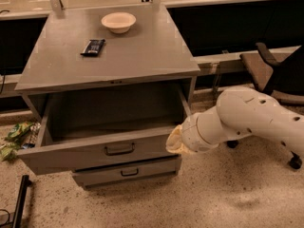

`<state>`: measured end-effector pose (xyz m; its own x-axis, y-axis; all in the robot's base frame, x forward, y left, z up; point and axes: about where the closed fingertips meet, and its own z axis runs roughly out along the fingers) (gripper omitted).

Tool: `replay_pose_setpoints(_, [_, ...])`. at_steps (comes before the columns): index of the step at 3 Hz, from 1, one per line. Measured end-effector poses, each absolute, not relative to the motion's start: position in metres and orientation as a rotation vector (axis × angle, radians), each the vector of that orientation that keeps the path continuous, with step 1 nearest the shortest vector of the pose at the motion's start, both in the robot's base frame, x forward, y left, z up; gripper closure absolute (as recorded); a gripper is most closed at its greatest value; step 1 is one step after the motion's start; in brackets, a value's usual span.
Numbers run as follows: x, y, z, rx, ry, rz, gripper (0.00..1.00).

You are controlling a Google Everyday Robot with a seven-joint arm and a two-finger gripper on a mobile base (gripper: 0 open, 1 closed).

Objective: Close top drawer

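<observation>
The top drawer (95, 154) of the grey cabinet stands pulled out. Its inside looks empty, and a small dark bar handle (119, 149) sits at the centre of its front panel. My gripper (174, 142), at the end of the white arm (247, 118) that comes in from the right, is at the right end of the drawer's front panel. It is level with the panel and close against its corner. Below it, a shorter drawer (126, 172) is shut.
On the cabinet top (142, 56) lie a pale bowl (118, 21) and a dark flat packet (93, 47). An office chair (273, 75) stands at the right behind the arm. Green wrappers (16, 136) and a black bar (20, 201) lie on the floor at the left.
</observation>
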<state>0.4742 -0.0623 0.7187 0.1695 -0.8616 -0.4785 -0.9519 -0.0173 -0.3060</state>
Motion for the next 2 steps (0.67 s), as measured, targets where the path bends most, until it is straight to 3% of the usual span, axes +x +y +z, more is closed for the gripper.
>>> replay_pose_setpoints(2, [0.478, -0.067, 0.668, -1.884, 1.696, 0.178, 1.00])
